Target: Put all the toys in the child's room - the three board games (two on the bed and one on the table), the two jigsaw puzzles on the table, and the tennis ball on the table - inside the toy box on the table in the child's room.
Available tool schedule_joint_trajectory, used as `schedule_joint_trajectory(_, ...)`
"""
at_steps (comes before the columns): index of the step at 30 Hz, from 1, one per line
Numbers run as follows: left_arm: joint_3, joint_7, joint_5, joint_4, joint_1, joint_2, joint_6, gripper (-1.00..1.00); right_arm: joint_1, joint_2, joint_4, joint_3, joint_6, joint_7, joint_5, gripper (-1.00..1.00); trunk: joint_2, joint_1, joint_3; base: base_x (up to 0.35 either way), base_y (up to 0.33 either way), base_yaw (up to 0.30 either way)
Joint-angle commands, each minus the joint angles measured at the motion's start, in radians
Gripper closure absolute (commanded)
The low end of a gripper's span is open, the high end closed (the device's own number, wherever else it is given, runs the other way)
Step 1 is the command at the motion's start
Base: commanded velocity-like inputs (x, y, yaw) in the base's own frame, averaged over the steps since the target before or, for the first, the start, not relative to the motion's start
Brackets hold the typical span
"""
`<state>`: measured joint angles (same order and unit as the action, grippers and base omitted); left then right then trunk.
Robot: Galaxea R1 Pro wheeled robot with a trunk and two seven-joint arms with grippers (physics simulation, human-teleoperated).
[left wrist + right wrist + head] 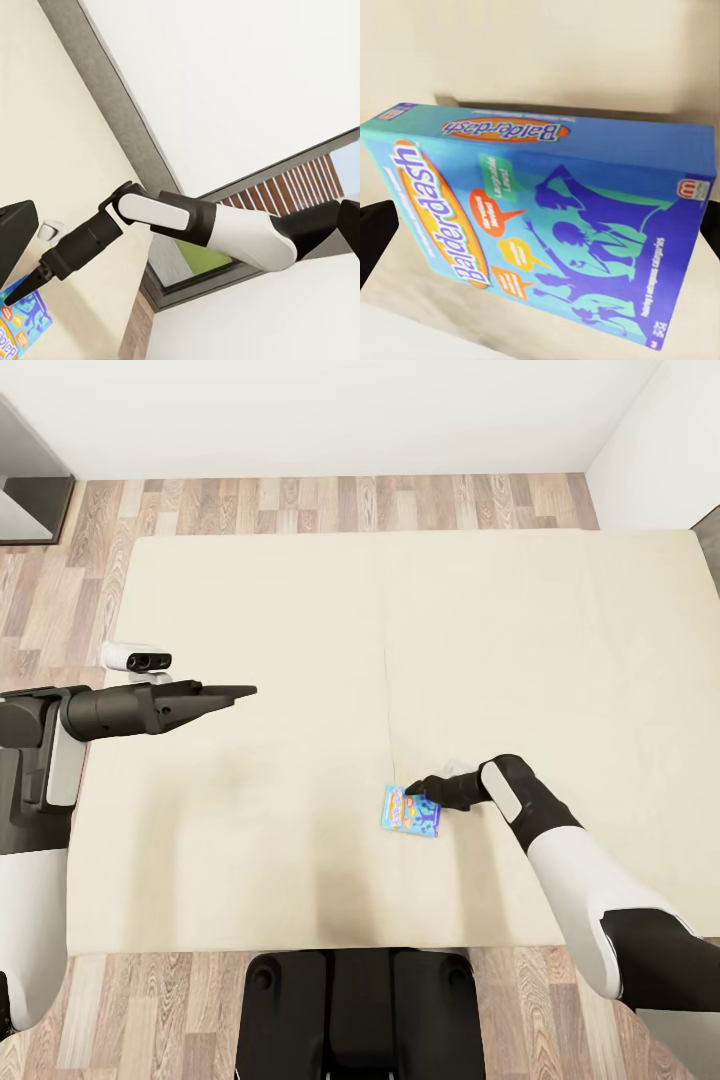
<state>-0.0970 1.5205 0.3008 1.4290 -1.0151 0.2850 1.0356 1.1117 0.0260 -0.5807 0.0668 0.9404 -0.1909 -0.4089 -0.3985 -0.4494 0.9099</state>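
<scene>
Head view: right tool point(412, 792) reached a board game point(411, 811) on the bed point(300, 610).

From the head camera the blue box lay flat on the cream bed at about 6 o'clock from the bed's middle, with the right tool's tip touching or just over its 12 o'clock edge. In the right wrist view the box point(547, 225) sat close under the camera, dark fingers point(375, 232) showing at both sides of it, so the tool looked released and straddling the box, not yet clenched on it. The left tool point(235, 693) hung over the bed at 9 o'clock, carrying nothing; whether it was released or clenched I cannot tell. Judged from this, the task was early: this game was not yet lifted, and the toy box trip lay ahead.
</scene>
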Motion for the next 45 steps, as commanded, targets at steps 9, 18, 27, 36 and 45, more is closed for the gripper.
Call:
schedule_joint_trajectory(9, 0.0, 0.003, 0.0, 0.0, 0.0, 0.0, 0.011, -1.0, 0.0, 0.0, -0.001, 0.004, -0.011, -0.01, 0.011, -1.0, -0.002, -0.001, 0.001, 0.0, 0.0, 0.0)
schedule_joint_trajectory(18, 0.0, 0.003, 0.0, 0.0, 0.0, 0.0, 0.011, -1.0, 0.0, -0.003, 0.001, 0.004, -0.018, -0.01, 0.012, -1.0, -0.002, -0.001, 0.001, 0.0, 0.0, 0.0)
schedule_joint_trajectory(27, 0.0, 0.003, 0.0, 0.001, 0.0, 0.0, 0.011, -1.0, 0.0, -0.006, 0.001, 0.005, -0.019, -0.01, 0.012, -1.0, -0.002, -0.001, 0.001, 0.0, 0.0, 0.0)
schedule_joint_trajectory(36, 0.0, 0.003, 0.0, 0.0, 0.0, 0.0, 0.011, -1.0, 0.0, -0.006, 0.001, 0.005, -0.019, -0.01, 0.012, -1.0, -0.002, -0.001, 0.001, 0.0, 0.0, 0.0)
schedule_joint_trajectory(45, 0.0, 0.003, 0.0, 0.0, 0.0, 0.0, 0.011, -1.0, 0.0, -0.006, 0.001, 0.005, -0.019, -0.011, 0.012, -1.0, -0.002, -0.001, 0.001, 0.0, 0.016, 0.0)
